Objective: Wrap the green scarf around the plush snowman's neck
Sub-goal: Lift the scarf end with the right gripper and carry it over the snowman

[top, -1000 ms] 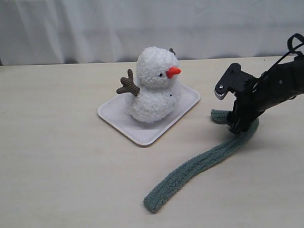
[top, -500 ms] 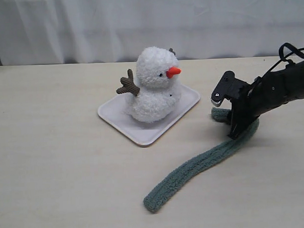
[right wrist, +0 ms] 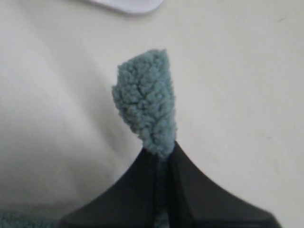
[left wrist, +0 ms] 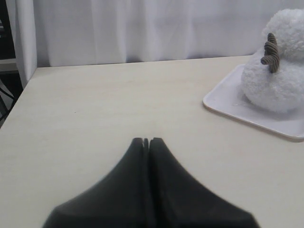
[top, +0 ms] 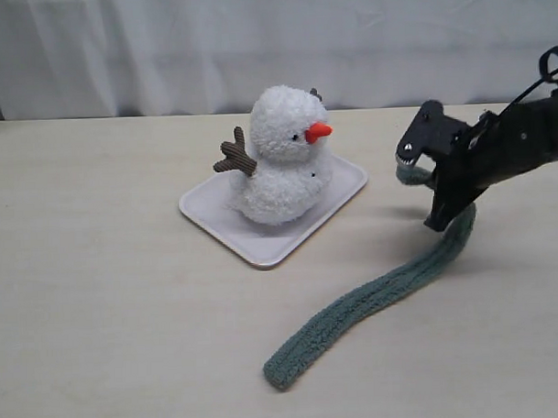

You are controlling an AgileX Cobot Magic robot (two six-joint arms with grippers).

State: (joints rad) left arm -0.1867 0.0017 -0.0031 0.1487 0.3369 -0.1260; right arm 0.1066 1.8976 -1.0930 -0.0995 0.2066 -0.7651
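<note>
Green fuzz sticks out past the tips of your right gripper (right wrist: 164, 153). Its jaws are pressed together on one rounded end of the green scarf (top: 374, 297), and a short tuft shows beyond them. That gripped end hangs clear of the table (top: 99, 316), on the side of the snowman (top: 278, 191) that its orange nose (top: 318, 131) points toward, near it but not touching. From the jaws the strip drops to the tabletop and curves loosely away from the snowman. Its free end lies flat, well apart from the toy and nearer the camera. Your left gripper (left wrist: 146, 141) is closed too, with nothing between its jaws. It hovers over bare tabletop well apart from the snowman, on the side where the brown twig arm (left wrist: 271, 52) sticks out.

I judge you're at the pick-up step: one end is caught and nothing is wrapped yet. The next move calls for carrying that end across to the neck (top: 285, 165), the crease between head and body, and bringing it around behind. Most of the strip will drag along the table, so expect it to tug and perhaps tip the light toy. The snowman sits upright on a white tray (top: 215, 211), fluffy, with its neck bare. The scarf looks soft, limp and thick-piled, and it is longer than the snowman is tall.
</note>
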